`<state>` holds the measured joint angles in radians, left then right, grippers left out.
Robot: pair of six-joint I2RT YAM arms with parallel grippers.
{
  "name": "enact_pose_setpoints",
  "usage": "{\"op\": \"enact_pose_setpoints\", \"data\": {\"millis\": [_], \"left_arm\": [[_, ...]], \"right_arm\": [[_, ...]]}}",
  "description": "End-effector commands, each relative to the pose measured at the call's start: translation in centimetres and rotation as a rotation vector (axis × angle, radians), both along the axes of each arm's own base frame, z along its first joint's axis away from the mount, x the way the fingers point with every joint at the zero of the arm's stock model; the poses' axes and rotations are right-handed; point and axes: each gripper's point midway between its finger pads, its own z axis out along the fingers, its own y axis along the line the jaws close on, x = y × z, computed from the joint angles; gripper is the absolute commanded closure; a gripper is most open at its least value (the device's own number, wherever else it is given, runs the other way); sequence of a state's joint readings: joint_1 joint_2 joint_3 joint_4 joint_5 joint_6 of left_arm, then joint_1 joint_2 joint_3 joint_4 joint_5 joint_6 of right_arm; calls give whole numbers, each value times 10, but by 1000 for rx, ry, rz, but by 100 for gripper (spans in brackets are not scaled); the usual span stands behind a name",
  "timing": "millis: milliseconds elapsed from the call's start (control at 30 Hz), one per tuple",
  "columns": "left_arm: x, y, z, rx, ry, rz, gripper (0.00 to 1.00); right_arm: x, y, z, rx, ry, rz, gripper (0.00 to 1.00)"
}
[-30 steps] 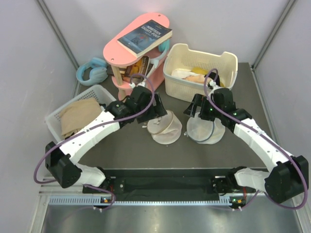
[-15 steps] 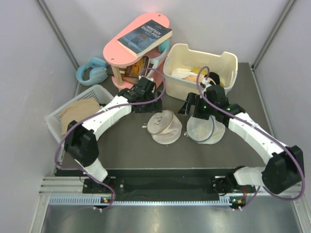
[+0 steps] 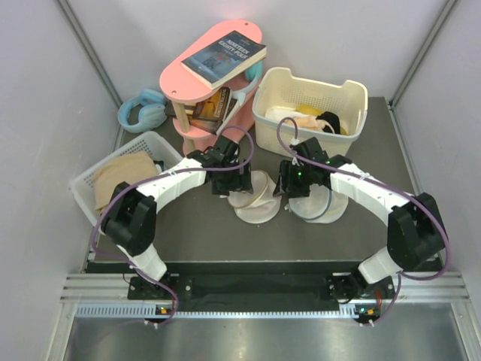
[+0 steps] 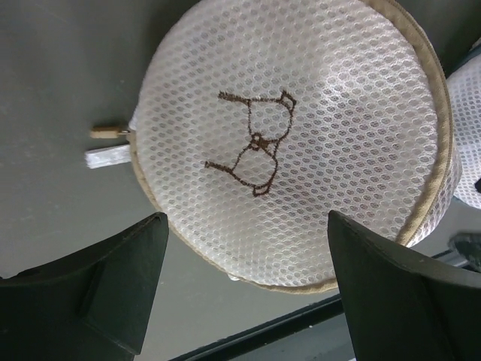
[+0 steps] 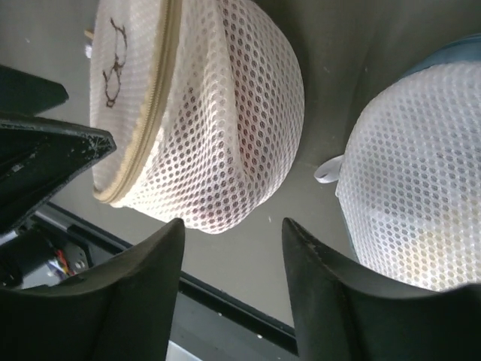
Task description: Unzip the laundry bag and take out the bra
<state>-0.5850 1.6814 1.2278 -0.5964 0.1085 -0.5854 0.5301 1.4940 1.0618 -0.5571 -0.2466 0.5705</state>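
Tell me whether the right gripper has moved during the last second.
Yes. The right gripper has shifted left, from the plain white mesh bag's edge toward the laundry bag; both bags lie unmoved.

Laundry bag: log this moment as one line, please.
laundry bag: zipped | zipper pull: untouched | left gripper: open above bag face | right gripper: closing beside bag | bra: not visible

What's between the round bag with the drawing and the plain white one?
Right wrist view: only dark table and a small white tab separate the cream mesh laundry bag from the white mesh bag.
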Motion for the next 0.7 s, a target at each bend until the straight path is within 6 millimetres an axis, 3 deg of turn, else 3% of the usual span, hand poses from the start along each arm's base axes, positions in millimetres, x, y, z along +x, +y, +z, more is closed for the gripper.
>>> {"op": "enact_pose_setpoints", "data": {"millis": [0,67,100,233,367,500,667], "left_arm": [[3,-21,8,-111,-9,-1,9],[1,-27,8,-141,7,-9,9],[-1,-30,8,-154,17,-7,10],[-11,-58,14,-253,52,-40,10],[-21,-93,19,-356,95,-70,11],[-35,-129,29,-457,123,-138,11],[-26,-142,51,-454,64,-170,11]], "right_arm": [[1,12,-12,8,18,43,59],[3,17,-16,24,28,58,68],[6,19,-20,21,34,63,77],[39,20,-7,-15,-46,62,96],[82,13,3,-46,-117,30,100],[123,18,10,-36,-165,32,100],[149,36,15,18,-186,66,100]]}}
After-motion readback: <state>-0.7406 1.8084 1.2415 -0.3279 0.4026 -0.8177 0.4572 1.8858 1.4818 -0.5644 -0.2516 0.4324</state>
